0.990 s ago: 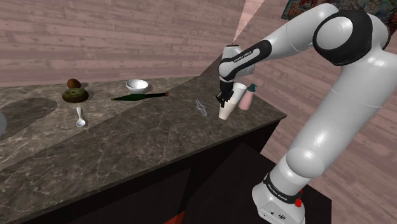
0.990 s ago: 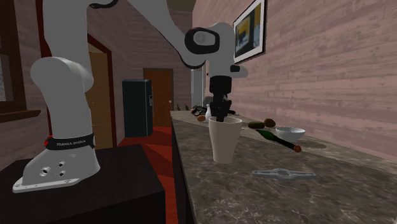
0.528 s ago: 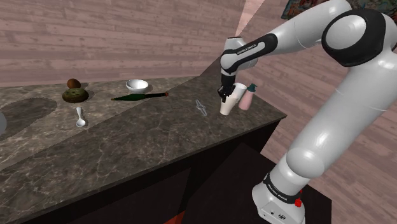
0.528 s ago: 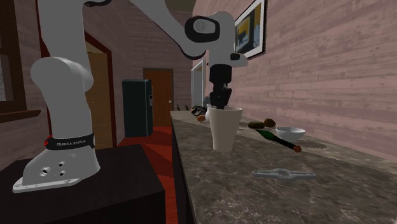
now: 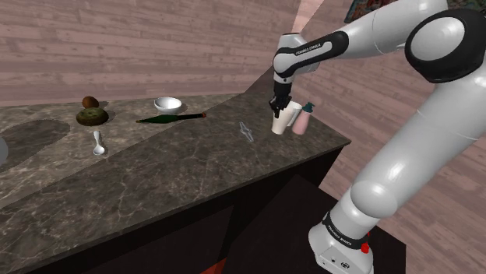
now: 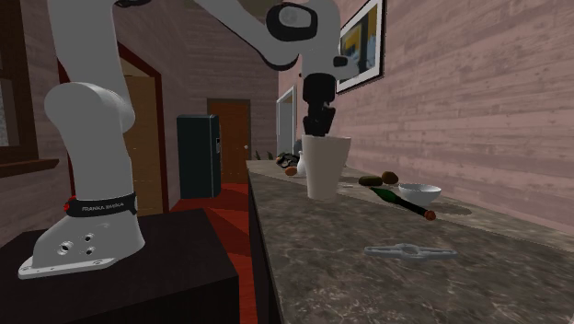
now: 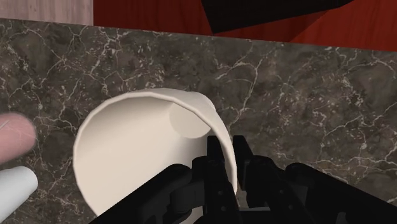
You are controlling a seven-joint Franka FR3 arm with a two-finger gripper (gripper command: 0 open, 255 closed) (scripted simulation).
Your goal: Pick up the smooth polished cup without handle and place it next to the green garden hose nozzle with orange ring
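Grip on: gripper (image 5: pixel 278 110) pinching rim of white handle-less cup (image 5: pixel 281 124), one finger inside, one outside wall. Cup upright, right of centre in shoulder view, over dark marble tabletop (image 5: pixel 156 179), just beside pink bottle (image 5: pixel 302 121). Green hose nozzle (image 5: pixel 170 117) lies well apart, left of centre, near white bowl (image 5: pixel 167 103).

The gripper (image 7: pixel 227 157) pinches the white cup (image 7: pixel 137 153) at its rim over a marbled counter (image 7: pixel 305 105).
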